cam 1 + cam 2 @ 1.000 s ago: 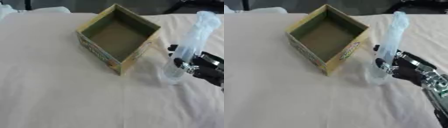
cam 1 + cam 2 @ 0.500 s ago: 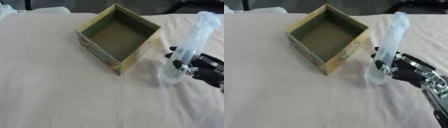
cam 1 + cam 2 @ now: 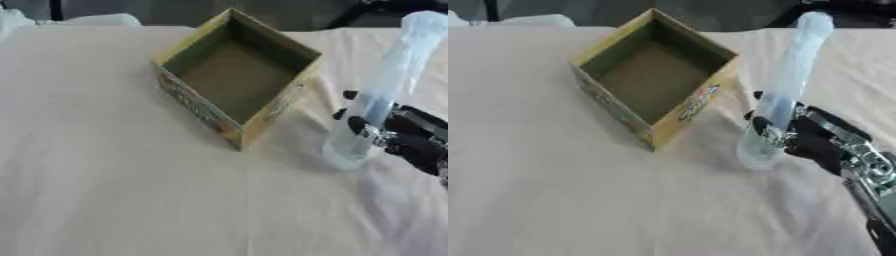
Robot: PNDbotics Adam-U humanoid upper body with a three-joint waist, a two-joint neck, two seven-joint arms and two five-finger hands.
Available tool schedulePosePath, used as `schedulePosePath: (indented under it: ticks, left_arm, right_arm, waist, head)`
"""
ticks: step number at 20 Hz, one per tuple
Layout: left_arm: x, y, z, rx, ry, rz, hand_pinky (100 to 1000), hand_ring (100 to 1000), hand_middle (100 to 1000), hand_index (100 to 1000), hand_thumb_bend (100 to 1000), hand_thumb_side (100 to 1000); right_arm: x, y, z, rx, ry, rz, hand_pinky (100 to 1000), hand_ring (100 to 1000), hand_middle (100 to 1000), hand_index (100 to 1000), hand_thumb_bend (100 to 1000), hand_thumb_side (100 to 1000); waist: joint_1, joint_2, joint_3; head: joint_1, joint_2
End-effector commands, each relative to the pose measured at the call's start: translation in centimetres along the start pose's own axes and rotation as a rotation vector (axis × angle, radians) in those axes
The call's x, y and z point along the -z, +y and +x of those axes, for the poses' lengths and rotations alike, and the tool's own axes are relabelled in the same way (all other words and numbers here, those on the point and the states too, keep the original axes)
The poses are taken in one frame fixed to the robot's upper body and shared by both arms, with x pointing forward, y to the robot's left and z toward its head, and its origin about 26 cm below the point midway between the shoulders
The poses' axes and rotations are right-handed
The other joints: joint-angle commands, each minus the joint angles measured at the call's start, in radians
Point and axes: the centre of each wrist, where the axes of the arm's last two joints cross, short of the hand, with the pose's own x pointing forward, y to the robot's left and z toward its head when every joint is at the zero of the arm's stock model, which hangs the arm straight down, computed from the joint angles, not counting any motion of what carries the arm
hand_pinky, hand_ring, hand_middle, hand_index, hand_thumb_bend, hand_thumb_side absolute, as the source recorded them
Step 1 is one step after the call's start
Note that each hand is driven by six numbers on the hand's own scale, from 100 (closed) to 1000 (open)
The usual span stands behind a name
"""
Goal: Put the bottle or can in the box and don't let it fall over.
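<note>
Bottle (image 3: 779, 95) upright on cloth | right hand (image 3: 811, 142) fingers curled round its lower part | box (image 3: 234, 76) beside

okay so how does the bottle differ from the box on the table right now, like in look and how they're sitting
The bottle is tall, slim and see-through; the box is low, wide, opaque cardboard with a yellow printed outside. The bottle stands upright on its base with the right hand curled round its lower part; the box sits free, with nothing touching it. The bottle flares out at the top; the box is open-topped and empty. Both rest on the same pale cloth, the bottle to the box's right.
</note>
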Motion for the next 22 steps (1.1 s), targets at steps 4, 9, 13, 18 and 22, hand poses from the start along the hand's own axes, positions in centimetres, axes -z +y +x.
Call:
schedulePosePath:
  ticks: [4, 9, 13, 18, 22]
  left_arm:
    - [0.30, 0.27, 0.66, 0.018, -0.022, -0.013, 992, 1000, 988, 714, 100, 747]
    - [0.29, 0.27, 0.65, 0.019, -0.020, -0.013, 993, 1000, 989, 714, 100, 747]
    - [0.28, 0.27, 0.64, 0.020, -0.019, -0.015, 993, 1000, 989, 714, 100, 747]
    - [0.28, 0.27, 0.64, 0.021, -0.019, -0.017, 994, 1000, 989, 713, 100, 746]
    - [0.30, 0.27, 0.66, 0.020, -0.021, -0.018, 994, 1000, 989, 713, 100, 746]
  right_arm:
    - [0.00, -0.39, 0.28, 0.007, 0.009, -0.031, 1000, 1000, 608, 1000, 100, 418]
    - [0.00, -0.35, 0.40, 0.016, 0.001, -0.048, 1000, 1000, 622, 1000, 100, 421]
    - [0.01, -0.35, 0.47, 0.020, -0.006, -0.065, 1000, 1000, 595, 1000, 100, 422]
    - [0.05, -0.33, 0.50, 0.031, -0.020, -0.081, 1000, 1000, 531, 900, 100, 428]
    - [0.07, -0.44, 0.39, 0.050, -0.026, -0.109, 1000, 1000, 441, 803, 100, 434]
  waist:
    - [0.002, -0.019, 0.002]
    - [0.001, -0.018, 0.003]
    - [0.001, -0.018, 0.003]
    - [0.001, -0.018, 0.004]
    - [0.001, -0.017, 0.005]
  head:
    - [-0.004, -0.006]
    - [-0.005, -0.007]
    - [-0.004, -0.008]
    - [-0.003, -0.008]
    - [-0.002, -0.008]
